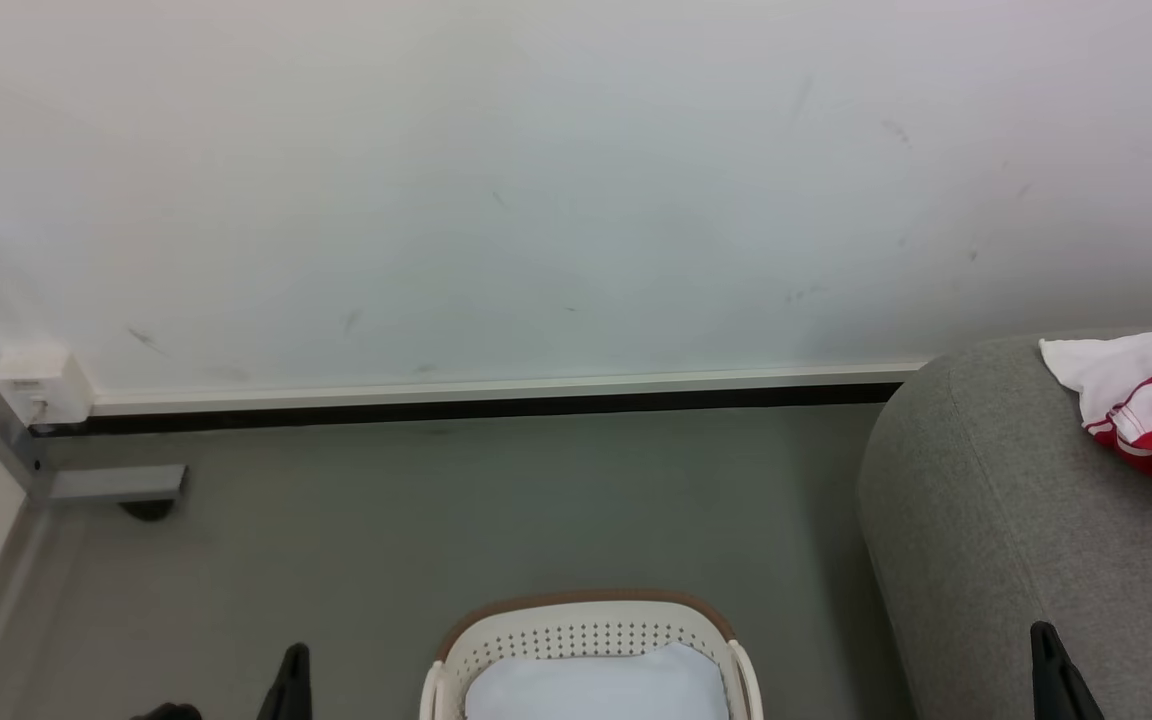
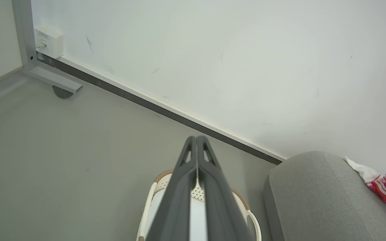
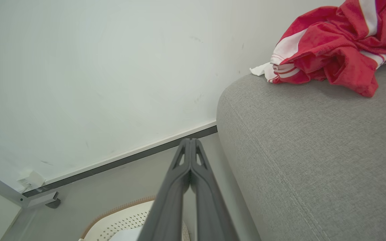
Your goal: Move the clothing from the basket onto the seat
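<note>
The cream-white perforated basket with a brown rim stands on the floor at the bottom centre of the head view, a white cloth lying in it. Red and white clothing lies crumpled on the grey seat at the right. My left gripper sits at the lower left, left of the basket. In its wrist view the left gripper is shut, fingers pressed together over the basket. My right gripper is shut and empty beside the seat, below the clothing. The right gripper overlaps the seat's front.
A white wall with a dark baseboard runs behind the basket. A grey metal frame foot and a white wall box stand in the far left corner. Grey floor lies between wall and basket.
</note>
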